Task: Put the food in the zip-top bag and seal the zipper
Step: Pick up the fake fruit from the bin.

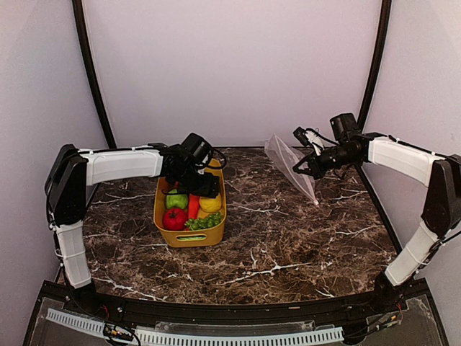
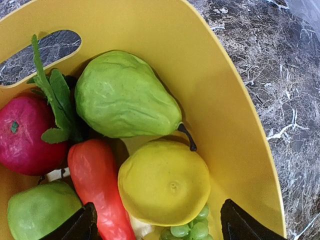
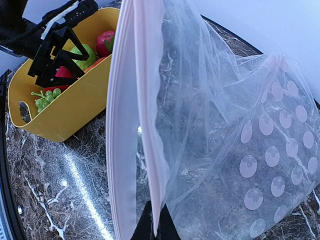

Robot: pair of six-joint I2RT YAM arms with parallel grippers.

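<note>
Food [image 1: 189, 210] lies heaped in the yellow tub [image 1: 189, 239] on the left half of the marble table [image 1: 288, 245], and none of it is in the zip-top bag [image 3: 225, 125]. My left gripper [image 2: 157, 212] hangs just above the pile with its jaws spread wide and nothing between them. In my left wrist view the two dark fingertips [image 2: 77, 227] frame the lemon [image 2: 164, 182], which sits against the tub's wall. The pear [image 2: 125, 95] rests just beside the lemon, its dark stem reaching the lemon's top. The carrot [image 2: 95, 185] lies alongside both, with leafy greens [image 2: 55, 100] at its far end. A tomato [image 2: 25, 135] sits on the other side of the greens, a second green fruit [image 2: 40, 210] lies next to the carrot's near part, and grapes [image 2: 192, 230] peek out from under the lemon. My right gripper [image 3: 152, 225] is clamped on the bag's mouth edge, pinching the zipper [image 3: 122, 125], the pale strip that runs up from my fingers. The bag hangs from that grip over the right side of the table, well apart from the tub, its clear dotted film sagging away from the strip. I cannot tell whether its lowest corner touches the marble.
</note>
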